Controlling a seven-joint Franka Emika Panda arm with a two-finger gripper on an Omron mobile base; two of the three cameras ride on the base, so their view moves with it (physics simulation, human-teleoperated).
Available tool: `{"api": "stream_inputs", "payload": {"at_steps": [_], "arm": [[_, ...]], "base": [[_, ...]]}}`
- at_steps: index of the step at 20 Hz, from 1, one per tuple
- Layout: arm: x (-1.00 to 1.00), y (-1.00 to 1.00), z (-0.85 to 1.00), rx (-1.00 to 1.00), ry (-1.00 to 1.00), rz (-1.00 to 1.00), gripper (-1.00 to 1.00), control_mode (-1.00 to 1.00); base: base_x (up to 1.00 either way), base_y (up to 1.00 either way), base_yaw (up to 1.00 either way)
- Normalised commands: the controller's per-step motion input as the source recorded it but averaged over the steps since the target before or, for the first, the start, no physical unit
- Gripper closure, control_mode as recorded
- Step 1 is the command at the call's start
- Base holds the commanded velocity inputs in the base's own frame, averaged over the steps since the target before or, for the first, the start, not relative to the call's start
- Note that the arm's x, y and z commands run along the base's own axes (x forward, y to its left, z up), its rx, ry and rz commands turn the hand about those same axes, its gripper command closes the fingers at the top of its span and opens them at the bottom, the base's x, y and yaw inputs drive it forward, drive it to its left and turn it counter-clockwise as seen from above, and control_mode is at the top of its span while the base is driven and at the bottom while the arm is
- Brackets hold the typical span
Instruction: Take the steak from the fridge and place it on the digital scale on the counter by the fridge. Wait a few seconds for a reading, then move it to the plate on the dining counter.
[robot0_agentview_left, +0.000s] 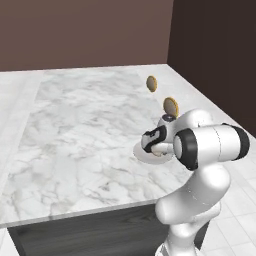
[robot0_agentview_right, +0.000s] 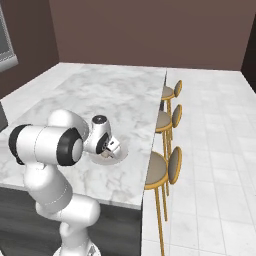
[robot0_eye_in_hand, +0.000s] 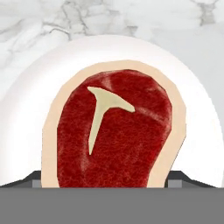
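In the left base view, the jaws (robot0_agentview_left: 159, 150) are lowered over the plate (robot0_agentview_left: 142, 154), which lies near the right edge of the dining counter (robot0_agentview_left: 80, 140), a wide marble surface on a dark base. Two stool backs (robot0_agentview_left: 170, 105) are seen beyond that edge, before brown walls.

In the right base view, three stools (robot0_agentview_right: 167, 167) are lined along the surface's right side on a pale tiled floor.

In the hand view, the steak (robot0_eye_in_hand: 113, 131), red with a tan fatty rim and a pale T-shaped bone, is seen over the white plate. Whether the jaws are clenched or released cannot be told.
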Motion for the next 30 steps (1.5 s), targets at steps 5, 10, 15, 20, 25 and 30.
{"api": "stream_inputs", "payload": {"at_steps": [5,10,15,20,25,30], "arm": [[0.46,0.12,-0.02,0.0,0.0,0.0,-1.0,-1.0],[0.24,0.17,-0.05,0.0,0.01,0.0,-1.0,-1.0],[-0.06,0.01,0.0,0.0,0.0,0.0,-1.0,-1.0],[-0.14,0.0,0.0,0.0,0.0,0.0,-1.0,-1.0],[-0.35,0.0,0.34,0.0,-0.03,-0.01,-1.0,-1.0],[-0.68,0.0,0.99,0.0,-0.19,0.0,-1.0,-1.0]], "base": [[0.0,0.0,0.0],[0.0,0.0,0.0],[0.0,0.0,0.0],[0.0,0.0,0.0],[0.0,0.0,0.0],[0.0,0.0,0.0]]}}
